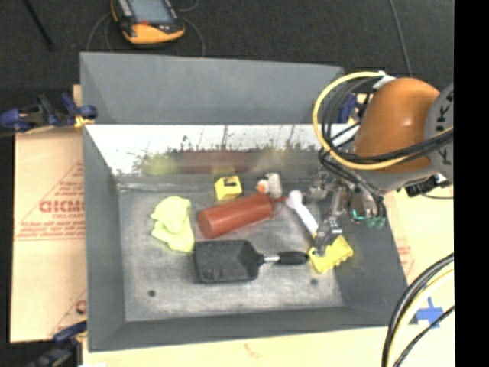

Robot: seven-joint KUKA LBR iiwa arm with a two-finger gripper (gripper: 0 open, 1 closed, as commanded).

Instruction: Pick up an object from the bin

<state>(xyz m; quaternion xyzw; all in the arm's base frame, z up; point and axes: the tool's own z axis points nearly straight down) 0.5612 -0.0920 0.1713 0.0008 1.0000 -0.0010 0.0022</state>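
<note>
My gripper [331,232] hangs low at the bin's right side, under the orange dome. Its tip is just above a small yellow flat piece [333,257] that lies by the right wall, and may be touching it. A white stick with a round end [303,214] lies slanted just left of the gripper. A black brush-like block with a short dark and silver handle [225,261] lies in front, with its handle end close to the yellow piece.
A red cylinder-shaped bottle [235,214] lies mid-bin, a crumpled pale yellow thing [174,222] to its left. A small yellow block [227,187] and an orange-and-white bit [269,183] sit near the back wall. The bin's front left floor is bare.
</note>
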